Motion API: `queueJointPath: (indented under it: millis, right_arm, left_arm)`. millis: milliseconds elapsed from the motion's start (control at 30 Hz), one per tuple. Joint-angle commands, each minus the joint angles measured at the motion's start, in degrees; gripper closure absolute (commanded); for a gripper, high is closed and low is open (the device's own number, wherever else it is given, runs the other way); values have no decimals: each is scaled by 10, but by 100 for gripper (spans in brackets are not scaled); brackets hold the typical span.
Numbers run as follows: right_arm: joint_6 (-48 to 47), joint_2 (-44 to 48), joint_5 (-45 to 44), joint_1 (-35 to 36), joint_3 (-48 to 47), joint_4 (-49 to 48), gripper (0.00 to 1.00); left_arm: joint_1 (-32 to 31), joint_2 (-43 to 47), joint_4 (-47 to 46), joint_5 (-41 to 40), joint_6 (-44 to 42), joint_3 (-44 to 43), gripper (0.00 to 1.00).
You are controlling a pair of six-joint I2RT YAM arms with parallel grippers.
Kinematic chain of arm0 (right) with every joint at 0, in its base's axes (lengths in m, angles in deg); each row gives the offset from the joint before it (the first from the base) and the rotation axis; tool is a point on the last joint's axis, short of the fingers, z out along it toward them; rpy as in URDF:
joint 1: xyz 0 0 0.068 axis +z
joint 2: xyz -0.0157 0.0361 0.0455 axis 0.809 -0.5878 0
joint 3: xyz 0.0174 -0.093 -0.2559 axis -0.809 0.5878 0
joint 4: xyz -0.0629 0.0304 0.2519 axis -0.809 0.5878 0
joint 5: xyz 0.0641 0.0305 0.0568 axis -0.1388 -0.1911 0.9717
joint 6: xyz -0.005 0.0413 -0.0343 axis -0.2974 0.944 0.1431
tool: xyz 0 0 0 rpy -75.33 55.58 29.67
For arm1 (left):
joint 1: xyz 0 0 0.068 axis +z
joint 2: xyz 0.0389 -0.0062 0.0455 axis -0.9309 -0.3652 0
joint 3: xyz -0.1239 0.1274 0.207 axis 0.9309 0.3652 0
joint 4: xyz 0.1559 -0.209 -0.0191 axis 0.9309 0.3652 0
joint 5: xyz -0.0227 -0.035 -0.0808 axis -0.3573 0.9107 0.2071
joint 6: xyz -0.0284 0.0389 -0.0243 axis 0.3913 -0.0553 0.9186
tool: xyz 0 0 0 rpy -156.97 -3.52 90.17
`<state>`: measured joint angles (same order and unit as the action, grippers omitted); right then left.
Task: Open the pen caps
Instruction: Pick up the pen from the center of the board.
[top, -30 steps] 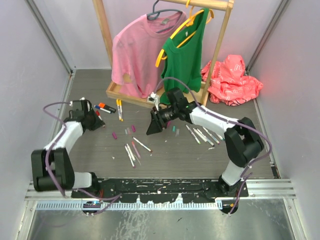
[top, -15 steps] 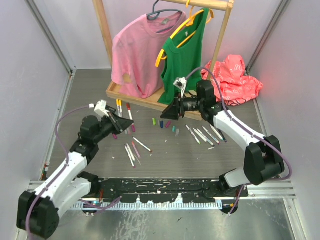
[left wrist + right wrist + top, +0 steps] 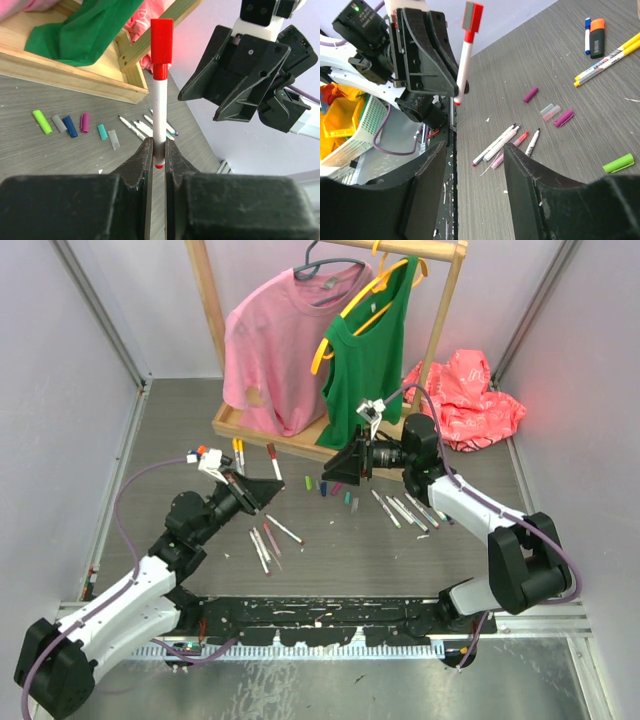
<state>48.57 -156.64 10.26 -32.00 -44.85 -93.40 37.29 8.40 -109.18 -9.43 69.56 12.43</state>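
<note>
Evidently we clamp the marker [image 3: 160, 115] by its tail in the left gripper [image 3: 159, 160] so its red cap [image 3: 161, 47], still on, sticks up off the table [image 3: 330, 550] toward the right gripper [image 3: 474, 147], whose jaws stand apart short of it, likely to pull it free.

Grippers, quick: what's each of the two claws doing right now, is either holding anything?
Left gripper: closed on a white marker, its red cap on.
Right gripper: open, holding nothing.
</note>
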Motion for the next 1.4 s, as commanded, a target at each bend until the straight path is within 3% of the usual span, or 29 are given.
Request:
queueJointPath:
  millis: [0,233,533,733,1133,1367]
  right_arm:
    - [41,26,15,-3,0,-86,45]
    - [86,26,-8,-14,22,-135,44]
    - [201,6,-61,-13,83,-287,41]
    - [226,-8,-96,13,105,-323,40]
    - [184,-20,-109,53,108,-311,44]
    - [163,-27,-106,61,95,-267,55]
  left_arm:
    - [-38,-26,-90,-36,-14,-1,100]
    - [-116,-83,-141,-101,-55,-2,100]
    - [-156,-128,-193,-131,-67,-7,100]
    - [-175,-134,-200,-146,-72,-13,100]
    - [-203,-190,-244,-149,-59,-27,100]
    - [-209,-197,-253,-154,-57,-30,100]
